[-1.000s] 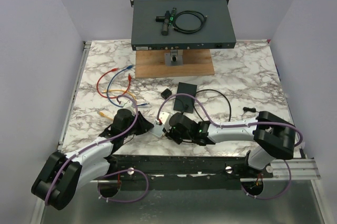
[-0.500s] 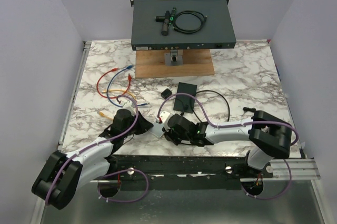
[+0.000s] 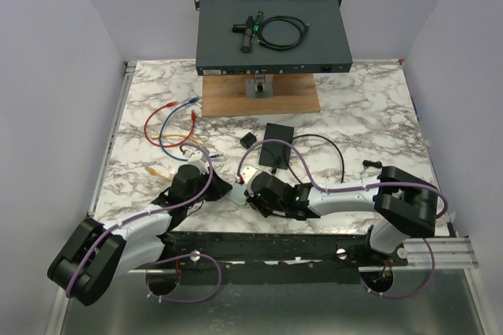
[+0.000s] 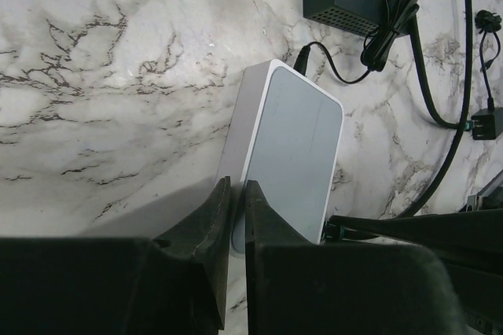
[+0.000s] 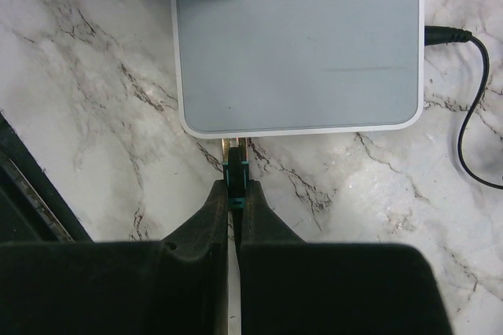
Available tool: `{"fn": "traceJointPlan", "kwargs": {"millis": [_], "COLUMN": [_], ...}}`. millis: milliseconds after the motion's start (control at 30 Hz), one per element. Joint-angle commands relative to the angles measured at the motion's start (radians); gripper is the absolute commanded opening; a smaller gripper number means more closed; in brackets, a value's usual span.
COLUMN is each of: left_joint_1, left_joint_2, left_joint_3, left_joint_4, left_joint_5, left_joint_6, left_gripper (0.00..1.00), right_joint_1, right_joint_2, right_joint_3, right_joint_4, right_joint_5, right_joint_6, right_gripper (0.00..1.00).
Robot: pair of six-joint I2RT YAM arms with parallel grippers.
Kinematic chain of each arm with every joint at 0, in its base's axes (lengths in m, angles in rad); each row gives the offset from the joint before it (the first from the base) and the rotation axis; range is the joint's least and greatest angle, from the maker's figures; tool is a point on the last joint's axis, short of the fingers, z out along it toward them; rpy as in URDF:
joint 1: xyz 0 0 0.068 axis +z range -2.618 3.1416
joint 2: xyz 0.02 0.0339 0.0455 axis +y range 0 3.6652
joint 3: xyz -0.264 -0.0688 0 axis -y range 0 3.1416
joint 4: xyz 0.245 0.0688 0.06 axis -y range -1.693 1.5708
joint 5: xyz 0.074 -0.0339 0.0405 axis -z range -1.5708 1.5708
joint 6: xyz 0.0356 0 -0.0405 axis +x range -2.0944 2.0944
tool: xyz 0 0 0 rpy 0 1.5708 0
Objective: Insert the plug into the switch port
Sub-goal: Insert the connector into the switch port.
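Observation:
A small white switch (image 3: 240, 188) lies near the table's front edge, a black power cord in its far end. My left gripper (image 3: 225, 187) is shut on the switch's left edge; in the left wrist view the fingers (image 4: 212, 209) press on its top edge. My right gripper (image 3: 251, 196) is shut on a green plug (image 5: 236, 171). The plug's metal tip touches the switch's near side (image 5: 299, 48), at the port edge. How deep it sits is hidden under the switch's lip.
A large dark rack unit (image 3: 271, 36) stands at the back on a wooden board (image 3: 261, 101). A black adapter box (image 3: 277, 154) with black cords lies behind the switch. Red, blue and yellow patch cables (image 3: 169, 127) lie at the left.
My left gripper has closed further at the switch. My right gripper has shifted slightly right with the plug, closer against the switch.

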Motion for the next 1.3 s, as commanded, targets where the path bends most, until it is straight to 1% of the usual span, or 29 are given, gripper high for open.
{"fn": "traceJointPlan", "kwargs": {"millis": [0,167,333,667,833,1100,1267], "left_joint_1": [-0.073,-0.102,-0.131,-0.158,-0.172,-0.184,-0.185], "left_joint_2": [-0.007,-0.027,-0.026,0.012,0.012,0.005,-0.061], "left_joint_3": [-0.048,-0.051,-0.065,-0.085,-0.093,-0.096,-0.087], "left_joint_4": [-0.058,-0.079,-0.055,0.012,0.022,0.02,-0.056], "left_joint_5": [0.212,0.209,0.211,0.228,0.22,0.207,0.173], "left_joint_6": [-0.035,-0.041,-0.067,-0.093,-0.101,-0.102,-0.09], "left_gripper": [0.05,0.04,0.04,0.01,0.0,0.0,0.0], "right_joint_1": [-0.007,-0.007,-0.007,-0.026,-0.055,-0.084,-0.083], "right_joint_2": [-0.035,-0.06,-0.048,-0.004,0.024,0.052,0.04], "right_joint_3": [0.008,0.005,0.011,0.038,0.087,0.187,0.18], "right_joint_4": [0.159,0.154,0.183,0.271,0.284,0.208,0.151], "right_joint_5": [0.088,0.099,0.11,0.067,0.037,-0.009,-0.069], "right_joint_6": [-0.008,-0.047,-0.074,-0.111,-0.124,-0.146,-0.209], "right_gripper": [0.01,0.01,0.01,0.01,0.01,0.01,0.01]}}
